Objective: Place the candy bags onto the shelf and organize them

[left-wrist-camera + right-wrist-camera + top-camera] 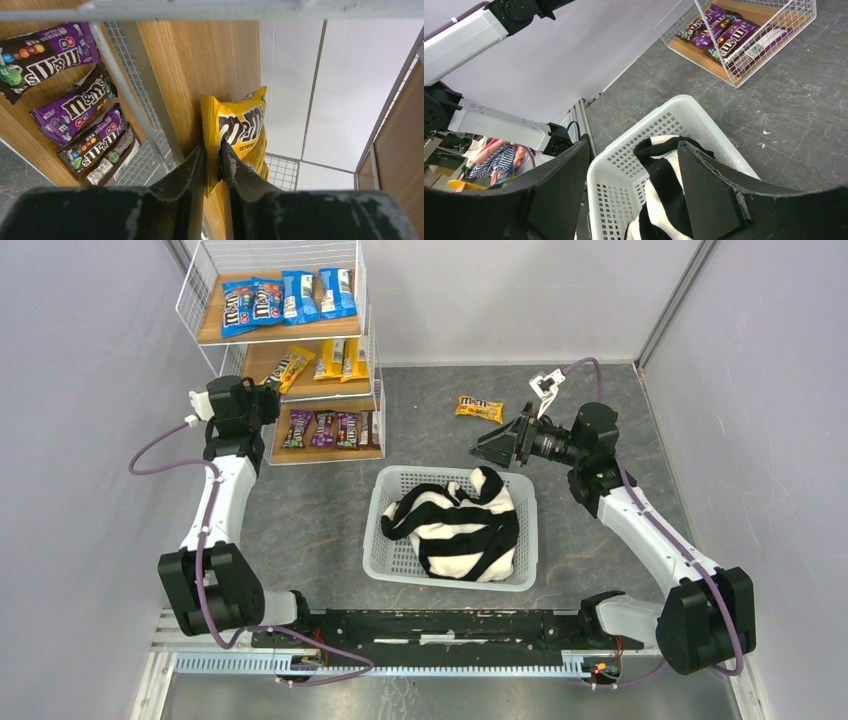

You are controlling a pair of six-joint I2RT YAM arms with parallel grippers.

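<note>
Left wrist view, my left gripper [212, 150] pinching a glossy yellow m&m's bag [242, 127] against the wood-and-wire shelf [192, 70], purple m&m's packets [75, 107] alongside, my right gripper [633, 145] wide, facing the white lattice basket [644, 125], striped cloth [659, 175] inside.

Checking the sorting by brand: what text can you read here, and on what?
"m&m's": dark purple glossy packets on the wire-and-wood shelf.
"m": partial logo, yellow glossy packet in the left gripper.
Small print under it, blue glossy packets up top, loose yellow packet on the table: too small.
</note>
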